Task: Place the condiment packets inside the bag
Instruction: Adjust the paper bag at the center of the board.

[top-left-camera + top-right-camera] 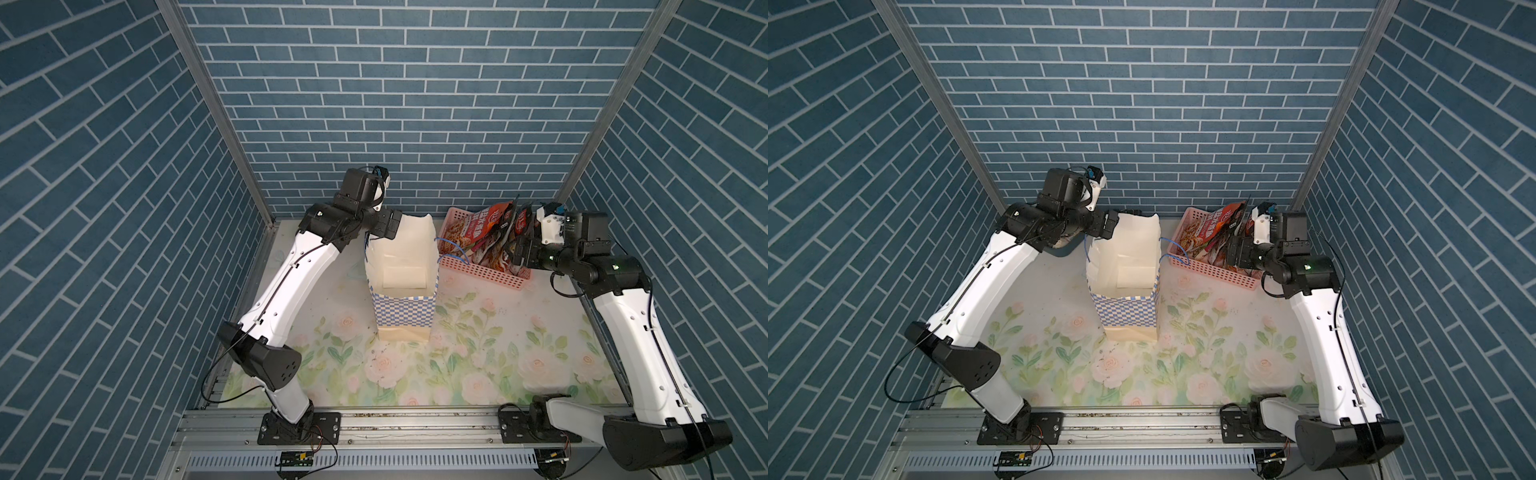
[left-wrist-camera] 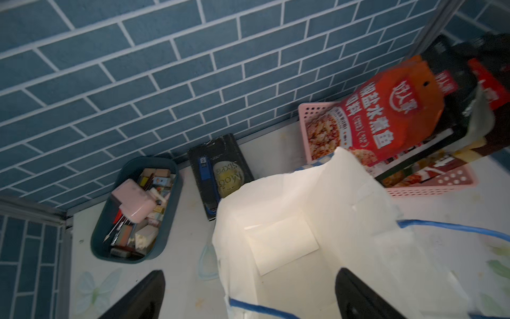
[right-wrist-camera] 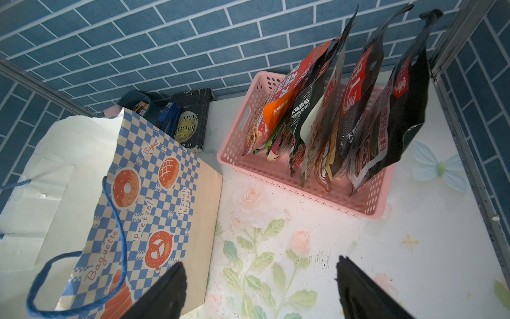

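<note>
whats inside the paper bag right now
No packets show in it. The bag shows only bare white paper with a rectangular patch on one inner wall. Its own walls cover part of its floor. The condiment packets stand in the pink basket.

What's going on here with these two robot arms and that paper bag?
Two robot arms are set to move condiment packets into a bag. The left gripper is open, its jaws in the air above the bag's upper edge. The right gripper is open and empty, by the pink basket, where the packets all stand upright. No packet shows inside the bag, so none has gone in yet.
</note>
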Robot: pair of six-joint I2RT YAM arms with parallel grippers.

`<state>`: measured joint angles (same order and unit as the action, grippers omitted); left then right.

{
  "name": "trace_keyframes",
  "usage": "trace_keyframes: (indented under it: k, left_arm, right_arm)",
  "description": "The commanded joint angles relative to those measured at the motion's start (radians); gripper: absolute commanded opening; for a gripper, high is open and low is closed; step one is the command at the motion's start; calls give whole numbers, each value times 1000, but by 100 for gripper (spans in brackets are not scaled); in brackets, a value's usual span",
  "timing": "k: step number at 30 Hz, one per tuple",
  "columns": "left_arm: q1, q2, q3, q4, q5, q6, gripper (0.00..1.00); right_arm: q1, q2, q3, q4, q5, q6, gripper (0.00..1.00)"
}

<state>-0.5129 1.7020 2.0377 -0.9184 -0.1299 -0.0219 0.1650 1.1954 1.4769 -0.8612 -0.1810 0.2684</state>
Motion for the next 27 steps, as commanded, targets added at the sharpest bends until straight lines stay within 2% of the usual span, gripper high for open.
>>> trace_keyframes:
  k: [1,5,8,11,13,15,17,21,24,27]
  left_arm:
    - [-1,-11,4,-78,-156,-12,100]
    - [7,-47,-50,-66,-148,-66,97]
    - [28,-107,-118,-12,-71,-111,88]
    - [79,-168,-209,55,53,-149,84]
    - [132,-194,-257,90,154,-173,84]
    - [182,-213,-287,130,248,-183,90]
    - [217,-227,-298,171,299,-183,91]
    - [262,-221,-274,226,381,-192,91]
    - [267,-215,-287,265,469,-210,86]
    - [267,-228,-339,288,510,-225,78]
  right_arm:
    - [17,-26,-24,5,-16,42,87]
    - [57,-77,-78,-11,-15,52,87]
    - [79,-116,-117,-2,-53,49,87]
    - [131,-151,-156,44,-145,62,87]
    - [186,-163,-172,83,-188,95,87]
    - [249,-166,-171,127,-201,122,87]
    - [331,-171,-172,171,-202,140,87]
    - [450,-170,-201,251,-162,212,87]
    - [524,-117,-219,284,-73,321,85]
    - [575,-38,-190,303,-26,371,84]
